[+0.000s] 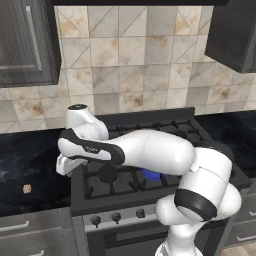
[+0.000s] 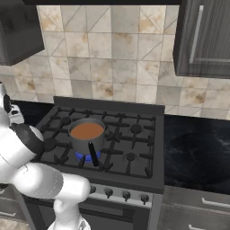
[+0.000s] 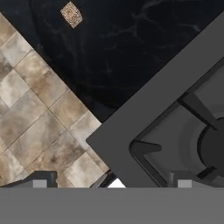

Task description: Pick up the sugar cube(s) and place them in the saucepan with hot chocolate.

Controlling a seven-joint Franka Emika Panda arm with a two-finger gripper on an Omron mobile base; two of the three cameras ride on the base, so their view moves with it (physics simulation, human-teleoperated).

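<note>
The sugar cube (image 1: 27, 188) is a tiny tan speckled cube on the black counter left of the stove; in the hand view the sugar cube (image 3: 71, 14) sits near the top left. The saucepan with hot chocolate (image 2: 86, 134) stands on the stove's front middle burner, its black handle (image 2: 93, 155) pointing forward. In the left base view the arm hides the pan. My gripper (image 1: 64, 169) hangs over the stove's left edge, right of the cube and well above it. In the hand view my gripper (image 3: 111, 183) is open, its tips far apart with nothing between them.
A blue flame (image 1: 150, 174) burns under the pan. The stove's grates (image 2: 130, 134) and its back left corner (image 3: 131, 131) lie under the hand. The tiled backsplash (image 3: 35, 109) is close behind, and dark cabinets (image 1: 25, 40) hang above the counter (image 1: 30, 160).
</note>
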